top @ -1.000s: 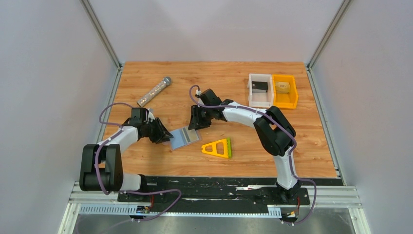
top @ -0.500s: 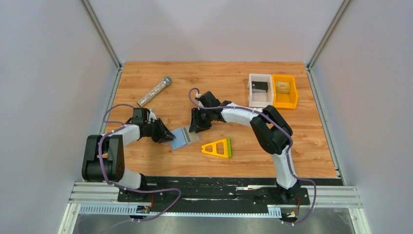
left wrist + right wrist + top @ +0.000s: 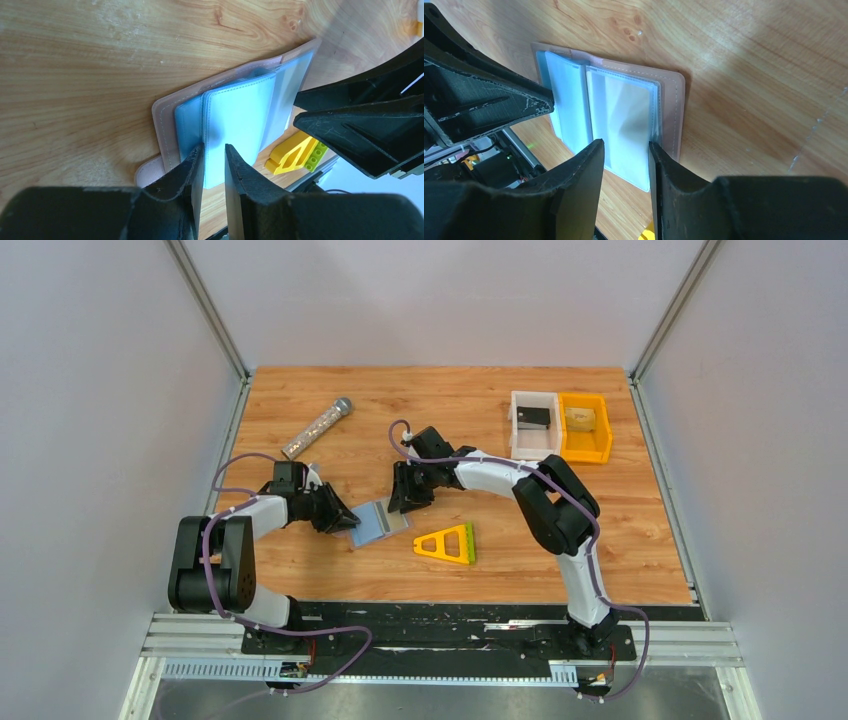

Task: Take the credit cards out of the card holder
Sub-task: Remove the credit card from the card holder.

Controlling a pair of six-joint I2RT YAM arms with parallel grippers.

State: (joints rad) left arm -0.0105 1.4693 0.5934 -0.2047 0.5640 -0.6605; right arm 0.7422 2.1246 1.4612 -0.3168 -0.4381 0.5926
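Between the two grippers, left of the table's (image 3: 500, 570) middle, the card holder (image 3: 380, 523) lies open and flat on the wood. Its long side runs from one arm toward the other, and its fold lies crosswise. At its left end the left gripper (image 3: 214, 150) sits low over the clear sleeves (image 3: 624, 110), jaws narrow with a slim gap and nothing clearly clamped. At the opposite end the right gripper (image 3: 626, 147) comes in from the far side, jaws wider, straddling the sleeves' edge and holding nothing. No credit cards can be told apart from the plastic. Both arms are equally close. I judge the left placed to pin the holder while the right draws a card out endwise.
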